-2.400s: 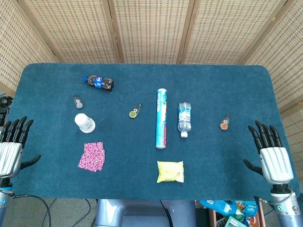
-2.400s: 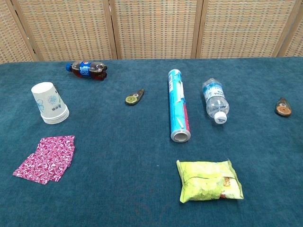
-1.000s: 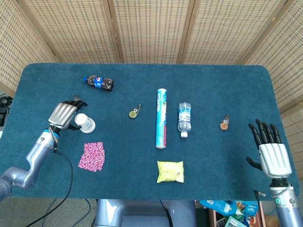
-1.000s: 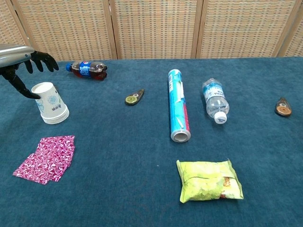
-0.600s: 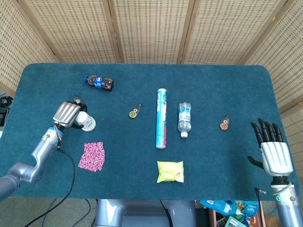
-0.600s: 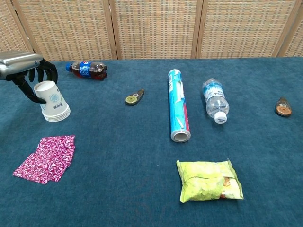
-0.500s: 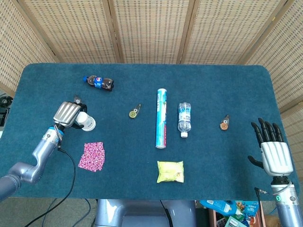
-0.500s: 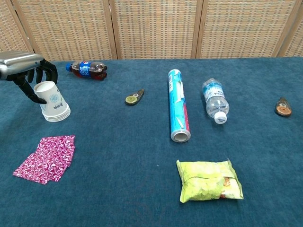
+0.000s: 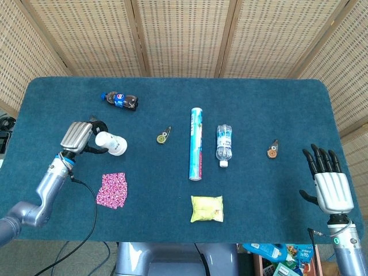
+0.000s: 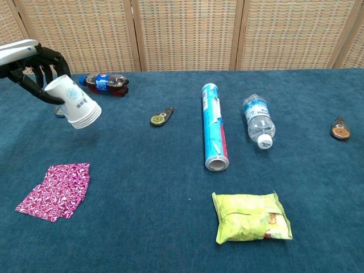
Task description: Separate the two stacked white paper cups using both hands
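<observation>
Curling around the closed end of the cups (image 10: 77, 104), the dark fingers (image 10: 38, 77) of the left hand (image 9: 76, 135) held the white stack clear of the table (image 9: 264, 103), tilted with its rims pointing down and toward the robot's right. From the head view the cups (image 9: 111, 143) hung over the cloth just right of the hand, between the cola bottle (image 9: 120, 100) behind and the pink cloth (image 9: 111, 190) in front, touching neither. A small tape dispenser (image 10: 58, 111) lay partly hidden behind the stack in the chest view.

Right of the cups ran a bare stretch of blue cloth as far as the green dispenser (image 9: 163, 137), and beyond that the long tube (image 9: 196, 144) lay lengthwise, with the water bottle (image 9: 223, 143) just beside it but apart. The yellow packet (image 9: 206, 209) sat near the front edge, below the tube's open end. An orange dispenser (image 9: 272, 150) lay alone further right, with open cloth around it.

The right hand (image 9: 328, 178) hovered at the table's right front corner, inside the edge, palm down, fingers spread wide and holding nothing; the chest view did not show it. Between it and the orange dispenser the cloth was bare. The left forearm crossed the table's left front edge on its way to the cups.
</observation>
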